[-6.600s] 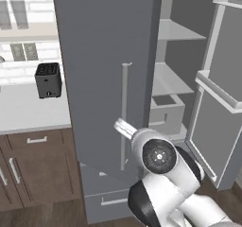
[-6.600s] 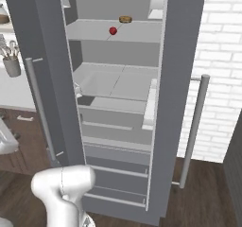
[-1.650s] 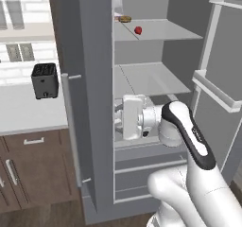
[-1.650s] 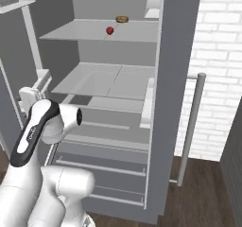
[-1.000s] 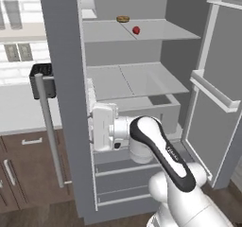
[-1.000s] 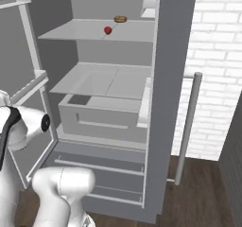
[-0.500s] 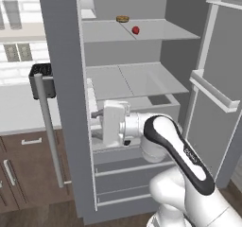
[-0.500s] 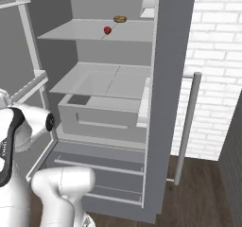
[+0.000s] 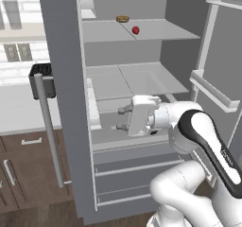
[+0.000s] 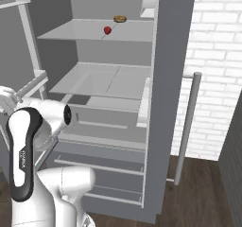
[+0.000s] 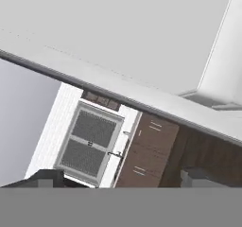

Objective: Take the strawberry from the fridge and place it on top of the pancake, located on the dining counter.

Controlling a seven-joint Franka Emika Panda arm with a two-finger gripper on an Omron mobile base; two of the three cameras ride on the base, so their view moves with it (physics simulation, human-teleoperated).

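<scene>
- So the strawberry (image 9: 135,30) sits on the upper shelf (image 9: 156,32) of the fridge (image 9: 61,79), well above the gripper (image 9: 122,118) and further back into the fridge than the hand is. Nothing is touching it.
- Just beside it, a bit deeper on the same shelf, there's a flat round brown thing (image 9: 122,19). Not the target, so don't grab that one.
- Both fridge doors stand open, so the berry is in plain sight from both base cameras.
- The gripper hangs down at the level of the middle shelf, pointing sideways toward the left door (image 9: 59,93). Its jaws are spread wide with nothing between them.
- Looks to me like the door-opening part is done and the reach for the berry hasn't started yet.
- Next move, I'd guess: lift the hand up to the top shelf, turn it to face into the fridge, and come in around the berry without bumping the brown thing.
- It's tiny and round, so it could roll if nudged.
</scene>
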